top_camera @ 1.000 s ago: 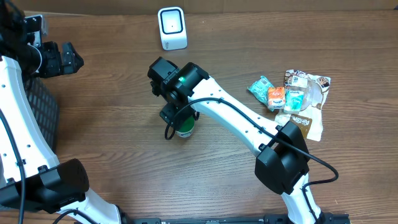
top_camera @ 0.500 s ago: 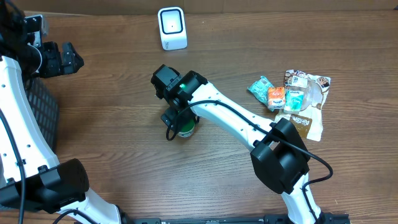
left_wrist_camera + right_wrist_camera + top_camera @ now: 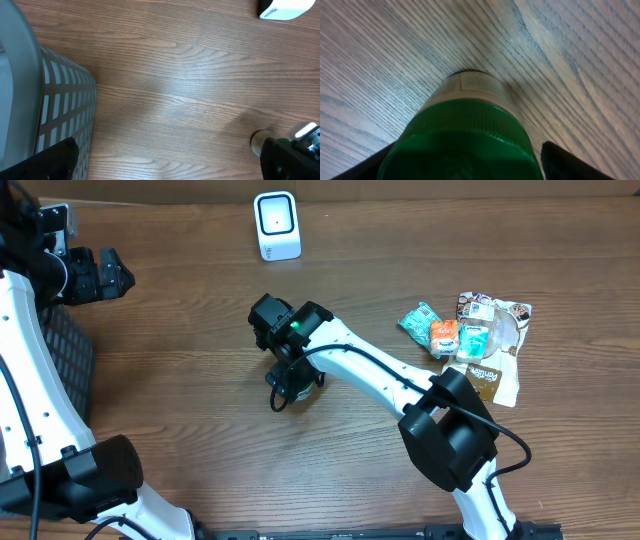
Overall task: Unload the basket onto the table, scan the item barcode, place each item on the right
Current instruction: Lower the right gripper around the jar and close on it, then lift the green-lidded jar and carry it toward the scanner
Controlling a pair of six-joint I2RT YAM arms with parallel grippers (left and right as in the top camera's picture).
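Straddling the green-capped bottle (image 3: 470,85), the right hand (image 3: 467,161) stands wide; whether it grips is unclear.

One scanner (image 3: 277,225), bottle (image 3: 462,137) (green-capped), basket (image 3: 65,105) — several packets (image 3: 465,335)

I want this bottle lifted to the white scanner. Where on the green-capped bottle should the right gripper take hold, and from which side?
Take the green cap, coming from straight above. The bottle stands upright on the table, so the cap is its topmost part, round and ribbed. The right gripper hangs over it with a finger on either side.
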